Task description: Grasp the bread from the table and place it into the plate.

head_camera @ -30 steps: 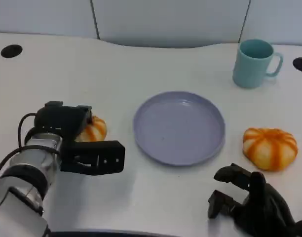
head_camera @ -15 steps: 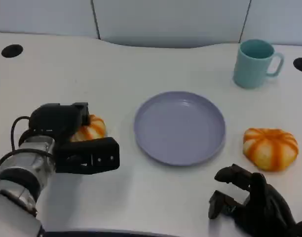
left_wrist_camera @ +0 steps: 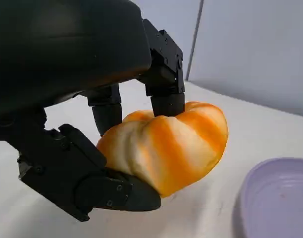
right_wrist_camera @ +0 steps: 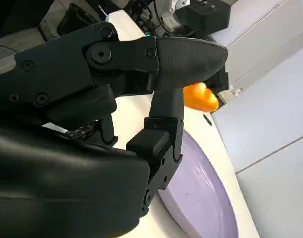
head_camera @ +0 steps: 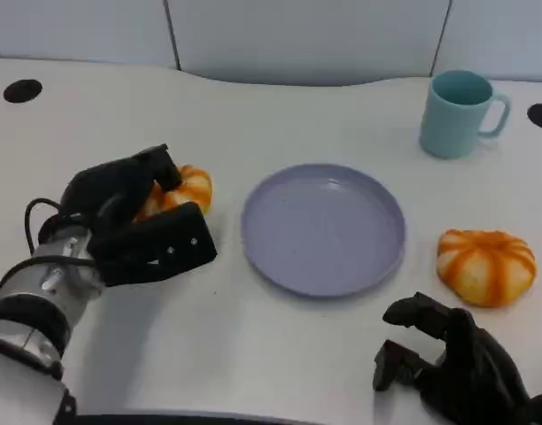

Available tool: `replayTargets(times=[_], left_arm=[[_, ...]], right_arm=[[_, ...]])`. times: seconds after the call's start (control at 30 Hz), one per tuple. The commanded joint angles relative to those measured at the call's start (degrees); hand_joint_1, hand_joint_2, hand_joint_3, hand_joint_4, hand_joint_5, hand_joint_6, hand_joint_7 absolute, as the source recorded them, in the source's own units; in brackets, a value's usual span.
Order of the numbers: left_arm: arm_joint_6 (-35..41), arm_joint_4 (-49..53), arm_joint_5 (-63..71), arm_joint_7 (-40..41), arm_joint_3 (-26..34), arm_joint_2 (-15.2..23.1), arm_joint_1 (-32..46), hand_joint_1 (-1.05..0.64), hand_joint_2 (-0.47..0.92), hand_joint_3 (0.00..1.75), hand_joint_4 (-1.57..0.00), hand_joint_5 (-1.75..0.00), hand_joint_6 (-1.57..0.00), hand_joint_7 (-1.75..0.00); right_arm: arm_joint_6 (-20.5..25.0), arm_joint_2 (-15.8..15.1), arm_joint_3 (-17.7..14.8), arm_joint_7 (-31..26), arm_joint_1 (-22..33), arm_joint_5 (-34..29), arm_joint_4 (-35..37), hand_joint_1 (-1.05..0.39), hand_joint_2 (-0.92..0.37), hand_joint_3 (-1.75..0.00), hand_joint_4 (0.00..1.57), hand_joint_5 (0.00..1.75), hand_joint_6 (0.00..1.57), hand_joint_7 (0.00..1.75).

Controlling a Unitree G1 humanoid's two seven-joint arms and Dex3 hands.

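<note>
White table point(head_camera: 253, 106), smooth and matte, curved back edge; pale grey panelled wall point(head_camera: 306, 35) behind it, seams running vertical; dark round holes point(head_camera: 23, 90) in the tabletop near the far left and far right corners.

Left hand point(head_camera: 134, 217) at the table's left side, fingers closed round an orange-and-cream striped bread point(head_camera: 187, 189); left wrist view shows the bread point(left_wrist_camera: 166, 144) pinched between upper fingers point(left_wrist_camera: 164, 74) and the thumb below, lifted a little off the surface, shadow beneath it; bread sits just left of the plate, not over it.

Lavender plate point(head_camera: 322, 227) at table centre; its rim point(left_wrist_camera: 277, 198) shows in the left wrist view too.

Second striped bread point(head_camera: 483, 264) lies on the table right of the plate, apart from it; teal mug point(head_camera: 459, 113) stands upright at far right, handle turned right.

Right hand point(head_camera: 452, 367) low at near right, fingers curled inward, holding nothing, hovering near the table edge; its own wrist view looks across the plate point(right_wrist_camera: 201, 198) toward the held bread point(right_wrist_camera: 198, 96).
</note>
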Motion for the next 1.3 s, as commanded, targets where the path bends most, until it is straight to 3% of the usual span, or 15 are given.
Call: replayTargets(times=[0.03,0.37,0.8,0.9,1.03,1.3], left_arm=[[-1.3,-1.3,0.0,0.0,0.1,0.1,-2.7,-0.12,0.61,0.67,-0.8,-1.75,-0.64,-1.75],[-4.9,-3.0,2.9,3.3,-2.5,-2.5,-6.4,-0.1,0.55,0.76,-0.9,-1.75,-0.68,-1.75],[-6.4,-3.6,6.9,1.5,-7.0,-5.0,-10.5,-0.19,0.57,0.76,-0.92,-1.75,-0.7,-1.75],[-6.8,-3.5,7.6,0.8,-8.3,-6.1,-11.2,-0.2,0.58,0.76,-0.94,-1.75,-0.71,-1.75],[-6.7,-3.3,9.4,1.8,-10.4,-7.5,-11.9,-0.19,0.59,0.88,-0.97,-1.75,-0.74,-1.75],[-7.1,-2.9,11.1,-1.6,-13.0,-8.8,-12.5,-0.2,0.54,0.95,-0.92,-1.75,-0.7,-1.75]], right_arm=[[0.6,-0.7,0.5,-0.8,0.5,-0.5,-0.5,-0.52,-0.92,-0.46,0.72,1.54,0.59,1.16],[-0.7,-0.5,0.6,0.1,-0.3,-0.3,1.7,-0.52,-0.92,-0.48,0.71,1.53,0.59,1.15],[1.1,0.4,1.2,-1.0,-0.6,0.0,1.2,-0.52,-0.92,-0.44,0.75,1.48,0.64,1.13],[-0.4,0.5,1.3,-0.4,-0.9,-0.4,2.3,-0.5,-0.92,-0.48,0.75,1.47,0.63,1.12],[-0.4,0.7,1.1,-0.1,-1.3,0.0,3.2,-0.5,-0.92,-0.48,0.76,1.45,0.63,1.12],[0.0,1.1,1.8,-1.3,-0.7,-0.5,1.6,-0.51,-0.92,-0.46,0.75,1.43,0.62,1.11]])
